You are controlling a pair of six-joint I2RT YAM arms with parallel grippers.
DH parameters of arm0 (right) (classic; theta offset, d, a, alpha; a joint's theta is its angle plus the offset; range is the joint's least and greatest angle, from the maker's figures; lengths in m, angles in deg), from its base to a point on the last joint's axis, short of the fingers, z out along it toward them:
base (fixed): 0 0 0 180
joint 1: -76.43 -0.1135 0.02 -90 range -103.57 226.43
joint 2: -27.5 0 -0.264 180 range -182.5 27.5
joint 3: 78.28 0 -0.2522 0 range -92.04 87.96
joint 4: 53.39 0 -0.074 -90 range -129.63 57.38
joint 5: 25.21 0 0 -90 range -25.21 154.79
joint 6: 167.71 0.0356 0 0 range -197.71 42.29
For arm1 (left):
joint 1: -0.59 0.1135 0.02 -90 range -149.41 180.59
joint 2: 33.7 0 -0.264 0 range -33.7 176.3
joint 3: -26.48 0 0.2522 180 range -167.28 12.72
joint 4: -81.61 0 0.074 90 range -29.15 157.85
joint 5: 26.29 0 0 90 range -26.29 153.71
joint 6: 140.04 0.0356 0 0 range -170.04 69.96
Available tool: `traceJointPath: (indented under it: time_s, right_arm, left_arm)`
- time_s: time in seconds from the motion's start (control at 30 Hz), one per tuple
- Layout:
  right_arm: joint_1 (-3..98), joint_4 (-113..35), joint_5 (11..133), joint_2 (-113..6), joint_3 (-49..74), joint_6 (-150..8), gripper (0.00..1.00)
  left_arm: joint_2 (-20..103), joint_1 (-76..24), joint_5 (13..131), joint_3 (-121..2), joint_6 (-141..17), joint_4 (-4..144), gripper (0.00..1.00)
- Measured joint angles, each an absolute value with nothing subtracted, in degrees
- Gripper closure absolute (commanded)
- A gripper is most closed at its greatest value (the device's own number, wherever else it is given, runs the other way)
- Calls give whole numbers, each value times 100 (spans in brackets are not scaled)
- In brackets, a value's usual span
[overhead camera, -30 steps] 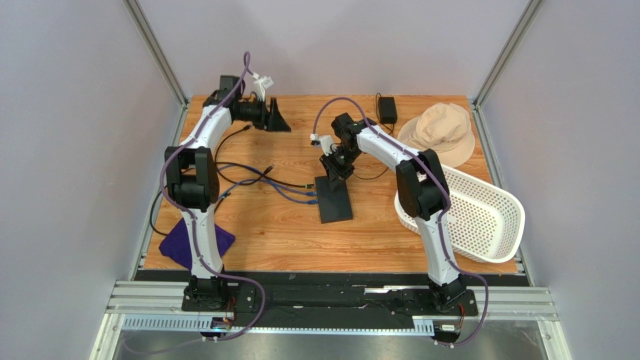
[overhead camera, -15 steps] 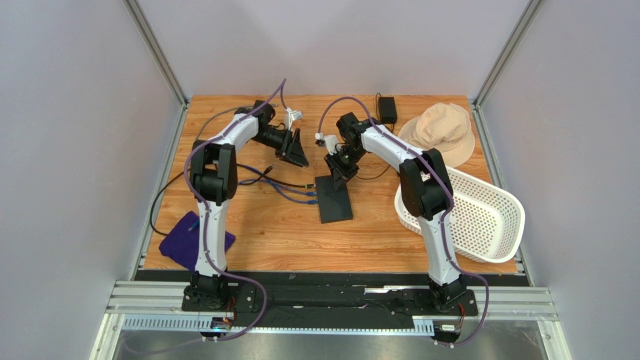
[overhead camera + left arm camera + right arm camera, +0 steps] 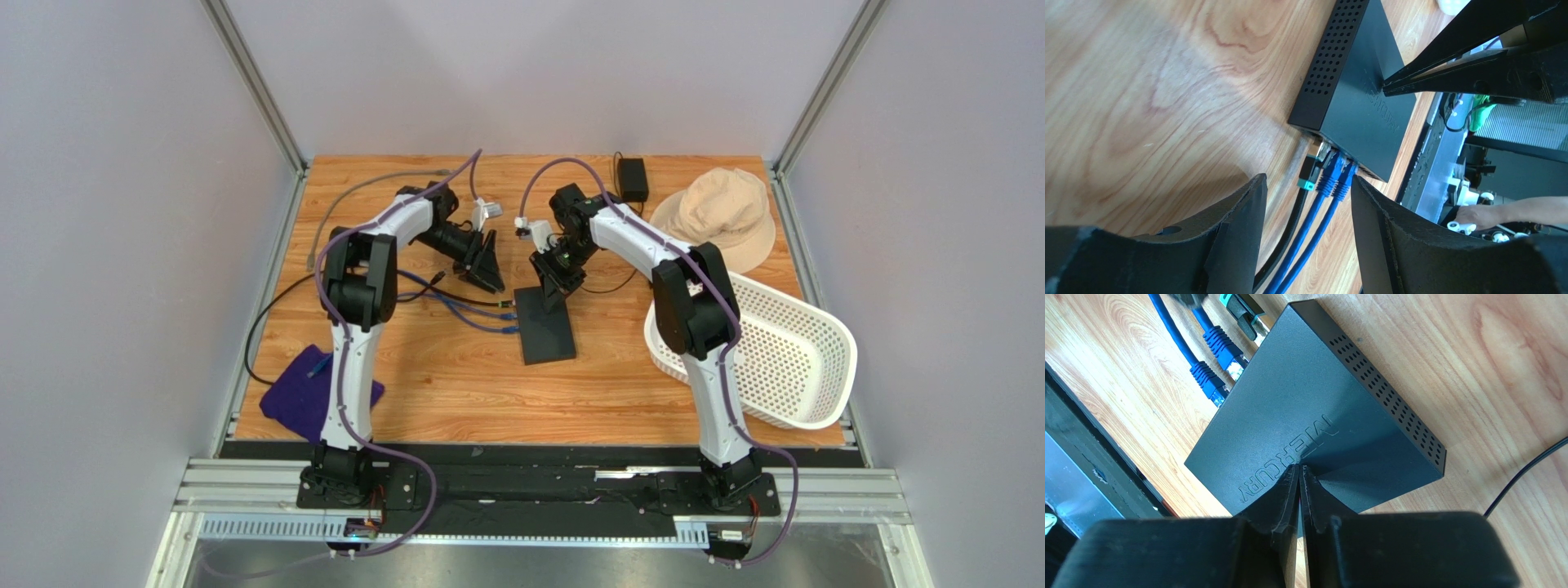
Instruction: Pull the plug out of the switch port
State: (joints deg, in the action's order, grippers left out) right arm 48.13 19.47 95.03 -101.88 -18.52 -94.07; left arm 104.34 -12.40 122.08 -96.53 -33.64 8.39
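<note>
Since the right gripper (image 3: 1299,471) has its fingers pressed together and planted tip-down on the lid of the switch (image 3: 1315,398), apparently to pin it, the pull falls to the left arm. The switch lies flat on the table (image 3: 1137,92) near mid-board, between the two arms. Its socket face is turned toward the left arm. Three plugs sit in that face side by side: a black plug with a teal tab (image 3: 1311,168), then two blue plugs (image 3: 1338,182). Their cables trail back toward the left arm. The left gripper (image 3: 1306,182) is spread and holds nothing. In the wrist view the plugs lie straight ahead, framed in the gap between the two fingers, not yet touched. The black plug is closest to the gap's centre. Key relation: each plug's long axis runs square out of the socket face, roughly in line with the claw's own approach. Judgement: advance along that line, pinch one plug body across its width, then draw straight back. Which plug is meant, I cannot tell. Risks: the neighbouring plugs are tightly packed, so a finger may catch one, and a latch tab may resist.
</note>
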Motion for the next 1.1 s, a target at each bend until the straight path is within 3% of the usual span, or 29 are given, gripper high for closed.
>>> traceJointPath:
  time_s: [1.1]
  right_arm:
    - [4962,1997,9945,-10302,-1887,-9387,93]
  left_arm:
    - [10873,-1529,12317,-10014,-3237,135,51]
